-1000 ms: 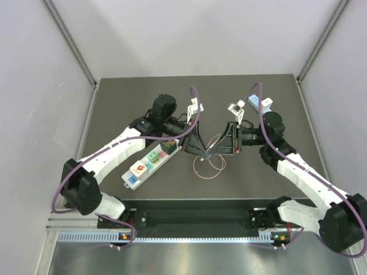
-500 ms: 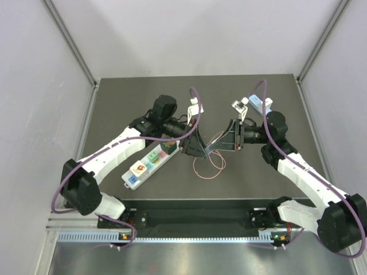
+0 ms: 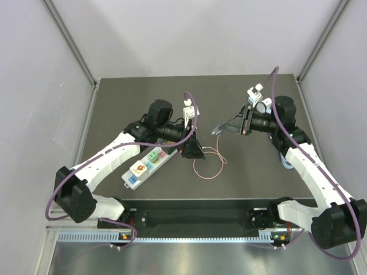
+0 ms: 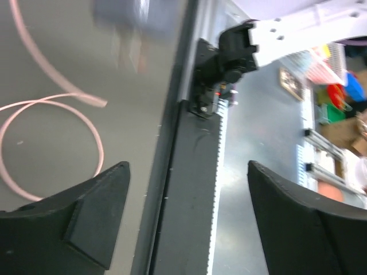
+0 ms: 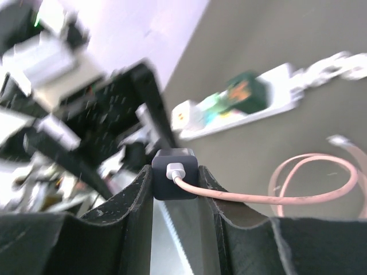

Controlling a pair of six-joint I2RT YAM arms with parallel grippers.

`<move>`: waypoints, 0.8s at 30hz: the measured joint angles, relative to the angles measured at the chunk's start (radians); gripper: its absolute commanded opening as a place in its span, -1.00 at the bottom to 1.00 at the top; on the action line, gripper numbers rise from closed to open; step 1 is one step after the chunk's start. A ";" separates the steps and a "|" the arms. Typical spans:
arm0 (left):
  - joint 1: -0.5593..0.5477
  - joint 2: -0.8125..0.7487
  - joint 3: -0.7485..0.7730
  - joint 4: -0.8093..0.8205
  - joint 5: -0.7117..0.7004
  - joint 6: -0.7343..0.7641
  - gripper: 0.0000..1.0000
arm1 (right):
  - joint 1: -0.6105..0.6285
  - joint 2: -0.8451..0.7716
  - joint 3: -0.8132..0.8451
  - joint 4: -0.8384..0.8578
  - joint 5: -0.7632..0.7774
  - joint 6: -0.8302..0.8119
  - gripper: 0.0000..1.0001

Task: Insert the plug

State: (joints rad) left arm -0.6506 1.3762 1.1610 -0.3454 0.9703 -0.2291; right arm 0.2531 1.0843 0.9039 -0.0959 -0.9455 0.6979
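Pinching the black plug block (image 5: 175,180) by its two sides, the right gripper (image 5: 176,197) is clamped firmly on it. The cable end faces back toward the wrist, so the prongs, hidden here, probably point forward, ready for a socket. From that back face a pink cable (image 5: 241,197) hangs down to a loose loop on the dark table (image 3: 258,172) below the gripper. The slack should keep it from tugging on the plug. Ahead of the fingers and lower, across the table, lies the white power strip (image 3: 148,163) with its coloured sockets, well apart from the plug. Just beside the strip's near end hangs the left gripper (image 3: 192,150), its jaws spread wide with nothing between them, seemingly free to steady the strip.
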 measured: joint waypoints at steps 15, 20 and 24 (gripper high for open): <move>0.000 -0.064 -0.056 -0.093 -0.602 0.076 0.97 | -0.034 0.455 0.655 -0.510 0.964 -0.219 -1.00; 0.001 -0.105 -0.088 -0.096 -0.744 0.079 0.97 | -0.035 0.699 0.871 -0.593 1.226 -0.204 -1.00; 0.001 -0.105 -0.088 -0.097 -0.779 0.079 0.97 | -0.035 0.913 1.072 -0.643 1.358 -0.174 -1.00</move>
State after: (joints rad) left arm -0.6498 1.2716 1.0729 -0.4419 0.1913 -0.1497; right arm 0.2180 1.9972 1.9762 -0.7391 0.4126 0.5243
